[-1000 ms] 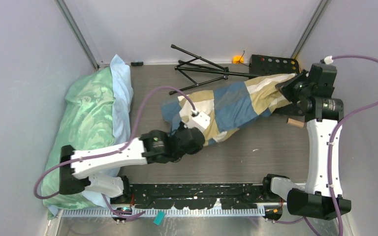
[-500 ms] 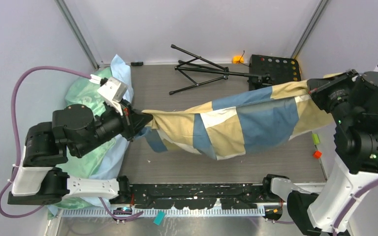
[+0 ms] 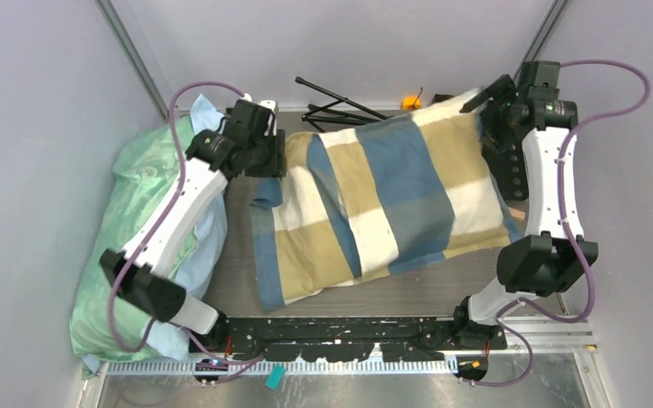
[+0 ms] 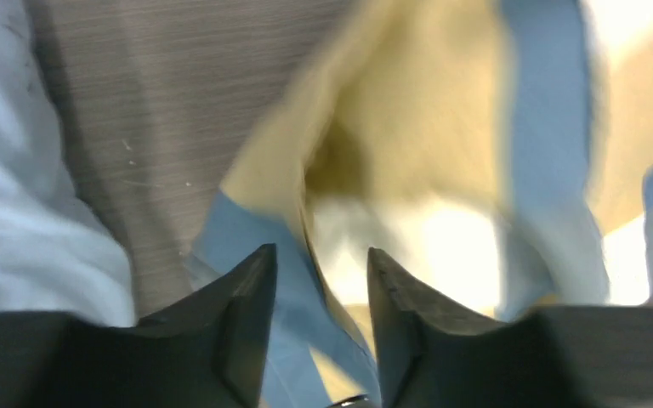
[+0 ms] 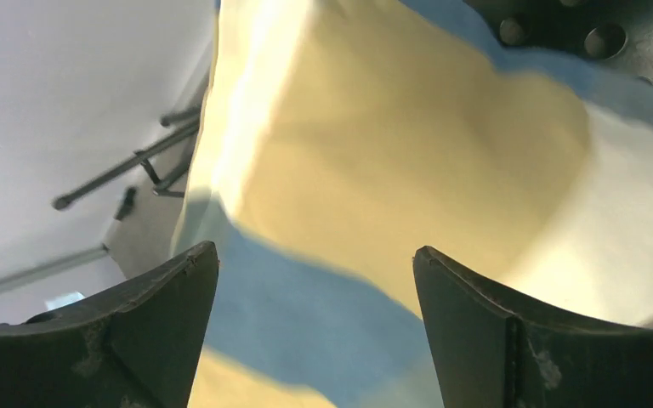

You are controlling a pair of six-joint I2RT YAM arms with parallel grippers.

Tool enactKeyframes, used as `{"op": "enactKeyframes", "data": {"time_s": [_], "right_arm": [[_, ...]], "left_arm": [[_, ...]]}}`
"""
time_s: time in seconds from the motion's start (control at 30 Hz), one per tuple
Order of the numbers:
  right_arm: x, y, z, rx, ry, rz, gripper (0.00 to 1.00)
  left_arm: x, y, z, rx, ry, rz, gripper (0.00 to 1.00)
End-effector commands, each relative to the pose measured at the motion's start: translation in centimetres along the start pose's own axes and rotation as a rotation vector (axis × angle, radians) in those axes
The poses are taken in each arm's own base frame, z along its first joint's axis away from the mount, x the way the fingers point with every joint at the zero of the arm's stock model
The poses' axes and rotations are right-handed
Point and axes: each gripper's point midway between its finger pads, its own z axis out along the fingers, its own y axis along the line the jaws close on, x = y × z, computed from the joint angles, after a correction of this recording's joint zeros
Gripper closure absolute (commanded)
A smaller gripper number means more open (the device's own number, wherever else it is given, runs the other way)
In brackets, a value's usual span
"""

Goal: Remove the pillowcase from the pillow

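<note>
Top external view: the pillowcase (image 3: 391, 204) lies spread and loose on the surface (image 3: 442, 285), reaching from one set of fingers to the other. No pillow shows, and the cloth looks empty. The left fingers (image 4: 247, 289) stand slightly apart over a blue-and-tan edge. The right fingers (image 5: 170, 289) gape wide, with cloth just beyond their tips and nothing held. The step looks like letting go of the cloth. Next, pinch one layer at the open end while the other fingers take hold of the cloth too.

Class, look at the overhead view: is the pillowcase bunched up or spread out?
Spread out. The pillowcase lies wide across the table, with its blue, tan and cream blocks all showing.
</note>
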Motion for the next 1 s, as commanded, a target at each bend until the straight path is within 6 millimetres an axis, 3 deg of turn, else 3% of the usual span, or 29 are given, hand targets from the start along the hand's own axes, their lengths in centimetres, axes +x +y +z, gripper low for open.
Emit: {"op": "enactKeyframes", "data": {"time_s": [0.0, 0.03, 0.17, 0.2, 0.33, 0.43, 0.57, 0.7, 0.83, 0.97], "right_arm": [[0.3, 3.2, -2.9, -0.197, -0.043, -0.155, 0.1], [1.4, 3.6, -3.7, -0.239, -0.045, -0.21, 0.1], [6.0, 3.6, -4.2, -0.309, -0.036, -0.352, 0.1], [8.1, 3.9, -4.3, -0.346, 0.003, -0.388, 0.11], [14.1, 4.1, -3.8, -0.404, 0.121, -0.497, 0.15], [17.6, 4.0, -3.3, -0.394, 0.163, -0.584, 0.16], [21.5, 4.1, -2.2, -0.357, 0.183, -0.675, 0.16], [26.7, 4.9, -1.0, -0.351, 0.22, -0.752, 0.16], [31.6, 5.2, 0.0, -0.333, 0.239, -0.842, 0.16], [35.3, 5.0, 1.0, -0.324, 0.25, -0.9, 0.16]], "left_arm": [[-2.6, -0.1, 3.5, 0.154, 0.016, -0.117, 0.33], [-2.1, 0.0, 4.5, 0.146, 0.06, -0.129, 0.23], [-2.5, 0.1, 4.2, 0.154, 0.004, -0.115, 0.03], [-2.7, 0.1, 3.7, 0.157, -0.033, -0.118, 0.01], [-1.9, -1.3, 2.1, 0.264, -0.082, -0.138, 0.0], [0.7, -2.1, 2.1, 0.317, -0.032, -0.174, 0.04], [4.0, -1.6, 3.5, 0.311, 0.008, -0.226, 0.04], [6.9, -1.0, 5.5, 0.289, 0.045, -0.279, 0.04], [9.1, -0.8, 7.2, 0.281, 0.084, -0.317, 0.04], [10.1, -1.2, 8.5, 0.301, 0.104, -0.34, 0.04]]}}
